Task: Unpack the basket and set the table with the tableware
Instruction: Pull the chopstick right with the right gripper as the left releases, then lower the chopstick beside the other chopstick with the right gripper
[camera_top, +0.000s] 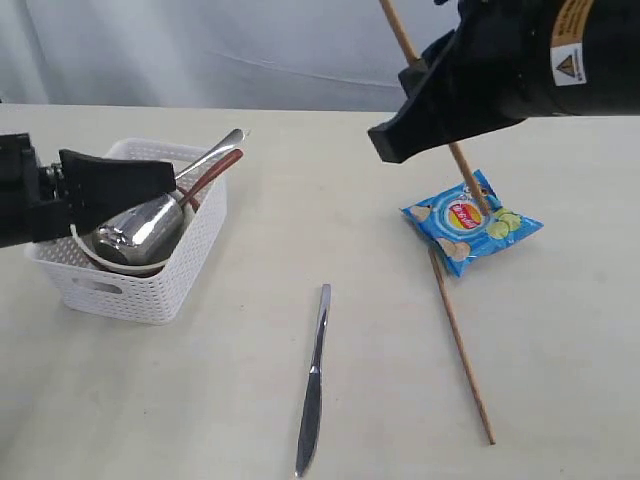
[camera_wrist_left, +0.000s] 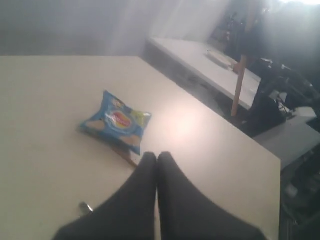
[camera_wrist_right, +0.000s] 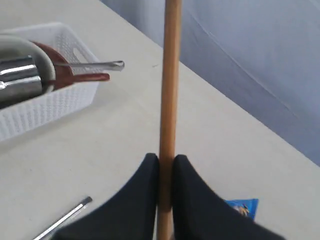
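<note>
Exterior view: right end effector (camera_wrist_right: 166, 167) pinched a tilted chopstick (camera_top: 468, 170) above its mate (camera_top: 462, 345), which lay pointing at the desk's (camera_top: 200, 400) near edge; left end effector (camera_wrist_left: 157, 161) closed on nothing.

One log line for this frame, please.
left gripper shut, empty | right gripper shut on chopstick | knife, second chopstick on table | cup, spoon in basket

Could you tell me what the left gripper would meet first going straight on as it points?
Probably nothing nearby: the left gripper points over bare table toward its far edge. The blue chip bag lies just to one side of that line, though depth is unclear.
</note>
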